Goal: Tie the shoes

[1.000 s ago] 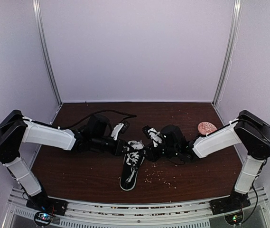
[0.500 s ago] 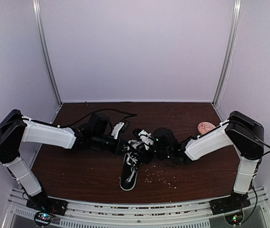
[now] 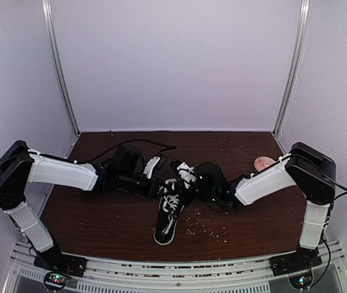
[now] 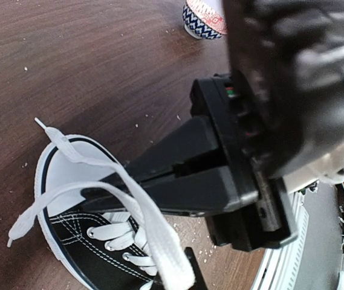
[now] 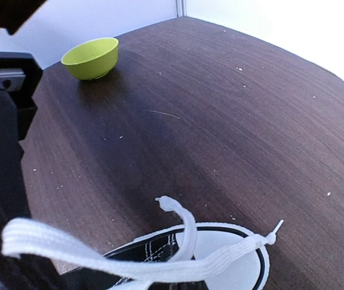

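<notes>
The black sneaker (image 3: pixel 167 220) lies in the middle of the table with its white toe cap (image 4: pixel 69 175) toward the far edge. My left gripper (image 3: pixel 163 186) is over the shoe's laced end, shut on a white lace (image 4: pixel 153 235) that runs across the toe cap. My right gripper (image 3: pixel 180 185) has reached in from the right and crosses close in front of the left one; its black fingers (image 4: pixel 159 181) are pressed together over the shoe, on the other lace as far as I can see. In the right wrist view a lace (image 5: pixel 159 266) stretches across the toe cap (image 5: pixel 232 272).
A pink patterned bowl (image 3: pixel 264 163) stands at the right, also in the left wrist view (image 4: pixel 203 18). A green bowl (image 5: pixel 90 57) stands further off on the brown table (image 3: pixel 100 220). Crumbs (image 3: pixel 207 227) lie right of the shoe. Walls close in on three sides.
My right gripper has moved left toward the shoe and now sits against the left gripper, carrying its lace across. The left arm has hardly moved.
</notes>
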You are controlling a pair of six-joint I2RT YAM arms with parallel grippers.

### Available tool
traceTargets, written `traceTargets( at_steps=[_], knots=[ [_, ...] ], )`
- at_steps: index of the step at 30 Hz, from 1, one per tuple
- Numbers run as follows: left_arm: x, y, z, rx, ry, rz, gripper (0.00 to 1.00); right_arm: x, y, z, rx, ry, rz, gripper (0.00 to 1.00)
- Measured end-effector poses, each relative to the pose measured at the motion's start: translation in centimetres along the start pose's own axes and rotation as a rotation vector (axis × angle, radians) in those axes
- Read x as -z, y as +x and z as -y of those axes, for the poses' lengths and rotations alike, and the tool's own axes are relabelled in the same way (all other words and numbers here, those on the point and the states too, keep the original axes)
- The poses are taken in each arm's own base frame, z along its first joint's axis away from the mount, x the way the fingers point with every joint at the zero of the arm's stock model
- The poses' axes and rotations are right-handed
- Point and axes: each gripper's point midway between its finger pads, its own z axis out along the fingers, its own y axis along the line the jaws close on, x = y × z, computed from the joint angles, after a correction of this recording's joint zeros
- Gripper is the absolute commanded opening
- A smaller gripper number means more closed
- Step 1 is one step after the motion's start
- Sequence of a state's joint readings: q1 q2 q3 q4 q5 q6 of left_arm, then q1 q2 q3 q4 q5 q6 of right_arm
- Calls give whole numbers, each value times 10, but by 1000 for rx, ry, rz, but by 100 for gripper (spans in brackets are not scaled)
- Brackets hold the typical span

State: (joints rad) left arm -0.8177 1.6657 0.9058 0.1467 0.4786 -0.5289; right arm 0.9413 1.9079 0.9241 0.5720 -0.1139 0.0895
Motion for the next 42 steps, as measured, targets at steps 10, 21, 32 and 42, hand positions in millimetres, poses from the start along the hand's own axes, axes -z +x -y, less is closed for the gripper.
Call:
traceTargets(
  at_steps=[10, 21, 32, 42],
  knots=[
    [0, -1, -2, -1, -11, 6, 0, 76, -16, -1, 50, -5, -44, 0],
    [0, -10, 2, -19, -3, 23, 0, 149, 2, 3, -14, 24, -113, 32],
    [0, -11, 3, 6, 2, 23, 0, 84, 44, 17, -57, 105, -37, 44],
    [0, -10, 3, 18, 2, 21, 0, 42, 1, 12, -25, 93, 93, 47]
  ],
)
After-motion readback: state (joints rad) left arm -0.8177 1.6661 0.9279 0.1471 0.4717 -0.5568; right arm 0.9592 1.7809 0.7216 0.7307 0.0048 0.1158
